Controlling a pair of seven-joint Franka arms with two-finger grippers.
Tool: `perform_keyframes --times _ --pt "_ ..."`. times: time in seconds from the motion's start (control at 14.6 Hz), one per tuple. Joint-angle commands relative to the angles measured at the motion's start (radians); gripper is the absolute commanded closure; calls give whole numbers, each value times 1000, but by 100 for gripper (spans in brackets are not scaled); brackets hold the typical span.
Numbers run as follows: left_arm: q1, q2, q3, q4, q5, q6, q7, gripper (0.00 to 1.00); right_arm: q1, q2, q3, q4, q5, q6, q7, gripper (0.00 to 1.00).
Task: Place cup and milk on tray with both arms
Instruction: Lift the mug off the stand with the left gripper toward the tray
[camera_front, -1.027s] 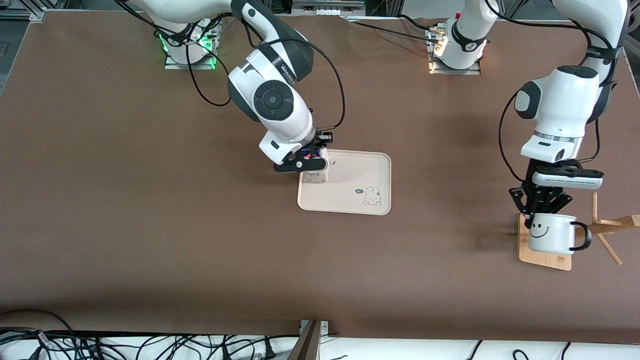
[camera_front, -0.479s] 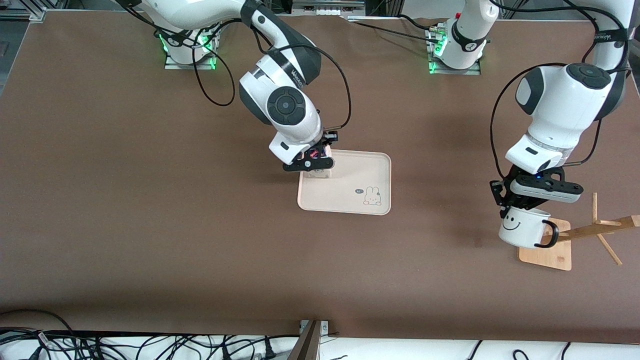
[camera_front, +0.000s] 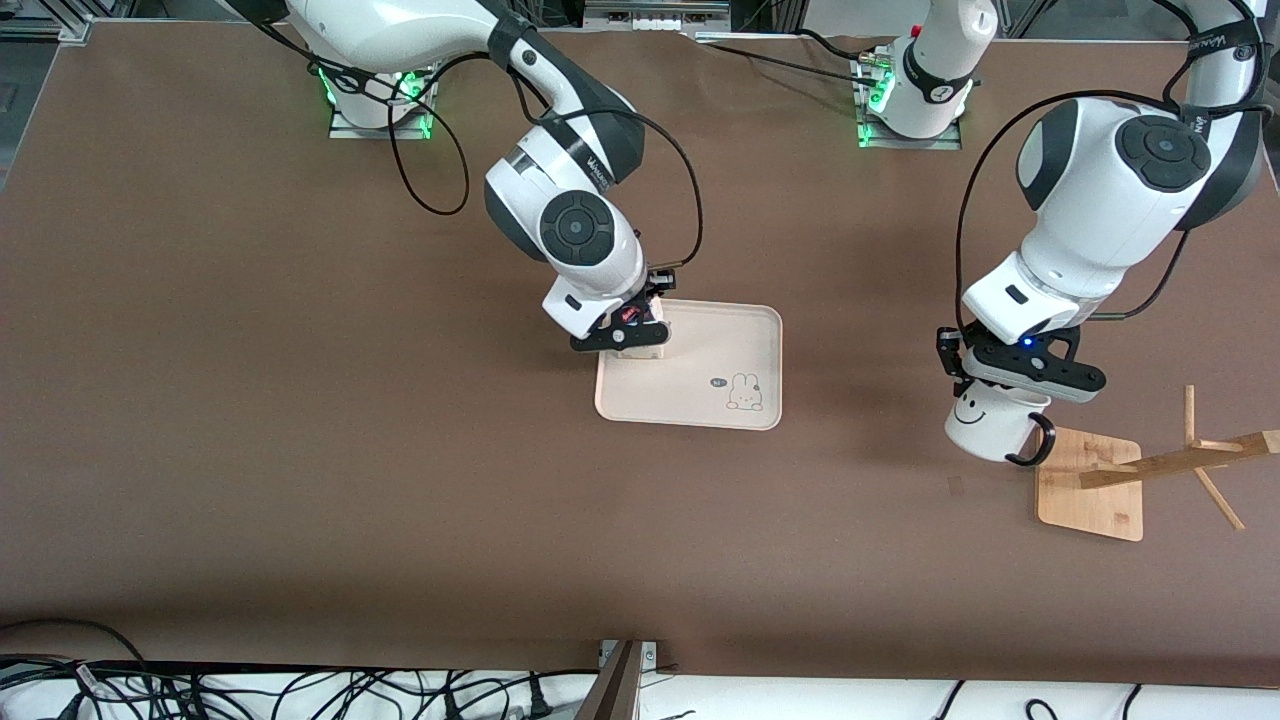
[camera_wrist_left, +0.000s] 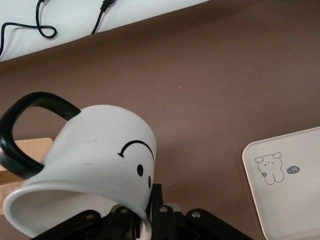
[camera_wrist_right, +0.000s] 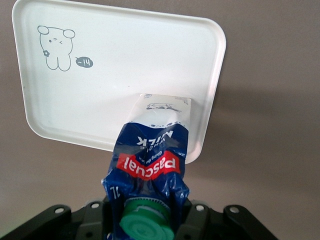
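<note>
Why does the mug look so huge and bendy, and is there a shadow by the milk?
Left wrist view: the mug sits right by the lens, so it looms large and stretched. Right wrist view: the milk casts a soft grey shadow across the tray. Front view: everything looks sharp and evenly lit.

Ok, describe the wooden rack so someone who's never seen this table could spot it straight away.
Look along the brown table toward the left arm's end. Beside the white smiley mug held by the left gripper sits the square wooden rack, the only bare wood here, with a slanted pegged post.

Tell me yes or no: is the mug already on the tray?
No. The mug hangs from the left tool above bare table, apart from the tray.
</note>
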Motion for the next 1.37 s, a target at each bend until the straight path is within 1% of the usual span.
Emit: perform_keyframes --times 0.0,0.27,0.41,0.48,0.55,0.68,0.75,0.89,0.96,1.1,1.16,1.3 --pt "2 11 -7 40 -6 -58 -5 100 -12 20 2 35 9 -4 -25 58" --pt "-3 31 -19 78 -45 -152 -5 100 -12 28 -1 34 9 10 -30 57" --pt "-3 34 -19 83 -66 -184 -5 100 -7 29 -1 32 10 16 -24 56" --pt "-3 34 -19 83 -68 -192 -5 100 -4 29 -1 31 9 19 -25 53" --pt "-3 34 -19 83 -74 -200 -5 100 -5 35 -1 28 10 27 -24 47" --pt "-3 34 -19 83 -95 -204 -5 100 -10 40 -1 26 9 48 -25 21" --pt "-3 34 -19 83 -95 -206 -5 100 -10 40 -1 26 7 50 -24 0" --pt "-3 34 -19 86 -100 -230 -3 100 -9 34 -1 26 7 50 -17 0" --pt "-3 36 -21 97 -124 -249 -3 100 -9 29 -1 26 7 50 -14 0" --pt "-3 39 -41 103 -152 -273 -5 100 -9 11 -1 29 7 38 -14 0" --pt "-3 39 -57 106 -152 -292 -5 100 -16 -26 -1 29 12 22 -13 0" --pt "-4 54 -94 117 -151 -307 -6 100 -25 -92 -1 29 13 -71 -17 0"
